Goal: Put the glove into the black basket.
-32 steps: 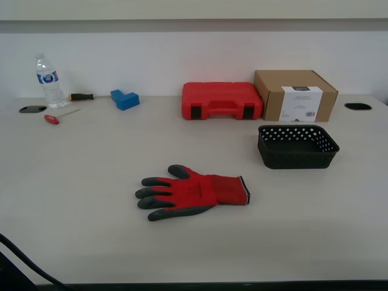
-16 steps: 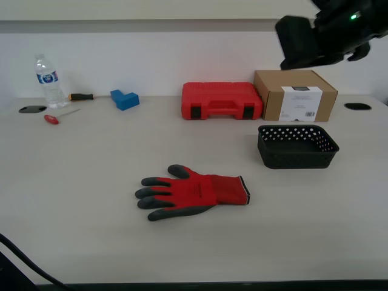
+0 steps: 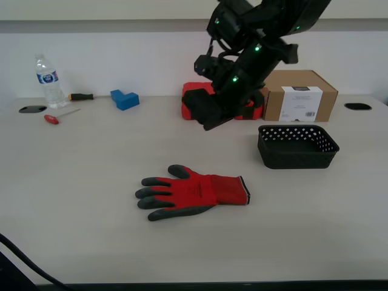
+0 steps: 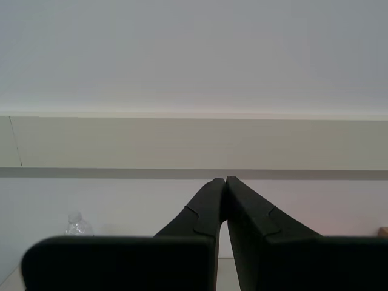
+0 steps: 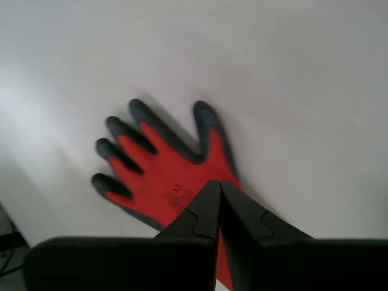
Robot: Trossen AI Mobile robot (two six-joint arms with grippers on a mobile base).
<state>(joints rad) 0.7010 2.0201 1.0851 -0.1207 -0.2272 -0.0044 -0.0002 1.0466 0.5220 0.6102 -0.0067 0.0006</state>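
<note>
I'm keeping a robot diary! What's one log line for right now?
first end effector: shut, above glove | second end effector: shut, facing wall | glove: flat on table | basket: empty

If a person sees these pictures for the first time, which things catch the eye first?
The red knit glove with dark grey fingers lies flat on the pale table, in the middle foreground. Above it hangs the black robot arm with green lights, my first gripper with its jaws shut. On the exterior view's right sits the small black perforated plastic basket, empty.
</note>
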